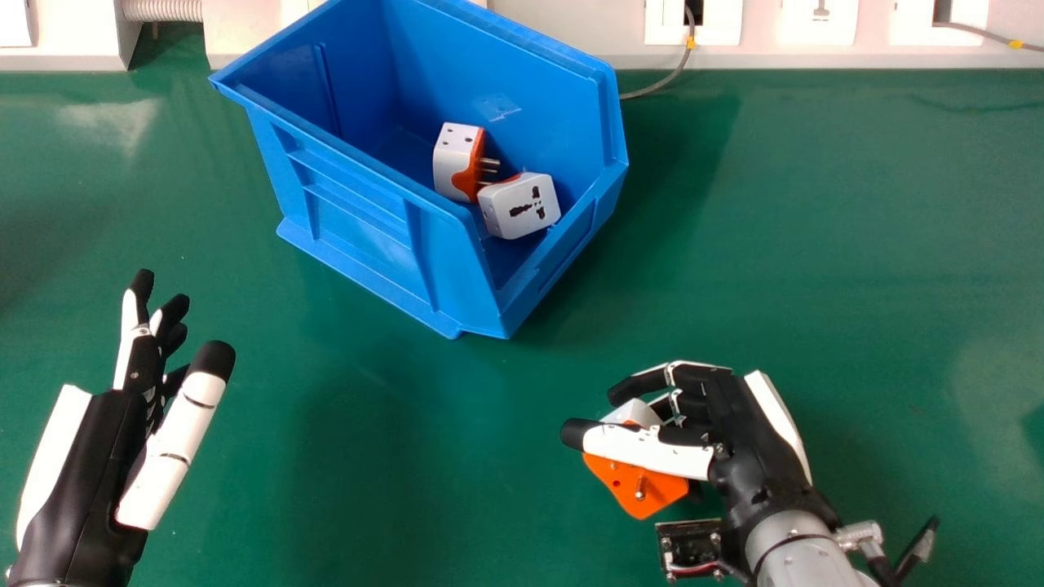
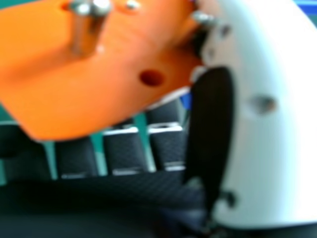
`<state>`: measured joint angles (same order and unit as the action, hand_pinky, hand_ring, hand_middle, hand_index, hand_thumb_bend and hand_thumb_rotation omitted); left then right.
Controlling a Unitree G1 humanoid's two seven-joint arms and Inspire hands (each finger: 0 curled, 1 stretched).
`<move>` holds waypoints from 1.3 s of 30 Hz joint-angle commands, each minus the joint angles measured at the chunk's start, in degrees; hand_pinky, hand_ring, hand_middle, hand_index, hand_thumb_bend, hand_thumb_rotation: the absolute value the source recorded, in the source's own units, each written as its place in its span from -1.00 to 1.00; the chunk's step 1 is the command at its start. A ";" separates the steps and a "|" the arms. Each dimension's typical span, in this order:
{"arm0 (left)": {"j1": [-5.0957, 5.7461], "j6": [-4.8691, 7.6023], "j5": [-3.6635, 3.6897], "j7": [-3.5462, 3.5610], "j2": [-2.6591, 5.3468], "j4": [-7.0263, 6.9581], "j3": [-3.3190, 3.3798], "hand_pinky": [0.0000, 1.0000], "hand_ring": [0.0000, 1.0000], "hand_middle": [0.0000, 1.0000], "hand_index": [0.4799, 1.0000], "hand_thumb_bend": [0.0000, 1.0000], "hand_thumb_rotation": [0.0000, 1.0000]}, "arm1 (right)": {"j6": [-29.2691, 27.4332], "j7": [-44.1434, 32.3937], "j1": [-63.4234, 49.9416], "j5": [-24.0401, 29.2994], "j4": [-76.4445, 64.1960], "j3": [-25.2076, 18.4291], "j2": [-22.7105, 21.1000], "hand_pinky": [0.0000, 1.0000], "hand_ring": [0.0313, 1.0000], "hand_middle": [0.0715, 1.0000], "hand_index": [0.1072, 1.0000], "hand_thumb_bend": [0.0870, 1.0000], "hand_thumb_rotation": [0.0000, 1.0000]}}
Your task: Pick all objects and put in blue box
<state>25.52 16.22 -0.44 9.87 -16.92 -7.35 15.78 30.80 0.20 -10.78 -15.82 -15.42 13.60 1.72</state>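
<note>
In the head view my right hand [image 1: 734, 424] is at the lower right, its fingers and thumb curled round an orange and white plug adapter [image 1: 634, 487], the orange pin side facing me. The right hand view has the adapter [image 2: 99, 94] close up beside the thumb and palm of my right hand [image 2: 267, 134]. Two white and orange adapters, one [image 1: 453, 160] with pins sideways and one [image 1: 522, 205] with its socket face up, lie in the blue box [image 1: 359, 212]. My left hand [image 1: 98, 456] is open at the lower left, holding nothing.
The box stands at the upper middle of the green table [image 1: 856, 244], its low front lip facing lower right. White wall sockets [image 1: 818, 20] and a grey cable [image 1: 670, 77] line the back edge. A dark green object [image 1: 1034, 425] shows at the right edge.
</note>
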 commanded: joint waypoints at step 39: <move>-1.16 0.28 0.01 0.12 -0.25 -0.38 0.19 0.85 0.97 0.99 0.94 0.22 0.89 | 9.48 0.38 26.45 4.19 -2.41 -6.98 -0.04 -1.00 -0.98 -0.97 -0.19 -0.12 -0.70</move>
<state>24.60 15.53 -0.47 9.94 -16.87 -7.33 15.85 40.83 -0.22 12.88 -11.68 -17.72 7.42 1.79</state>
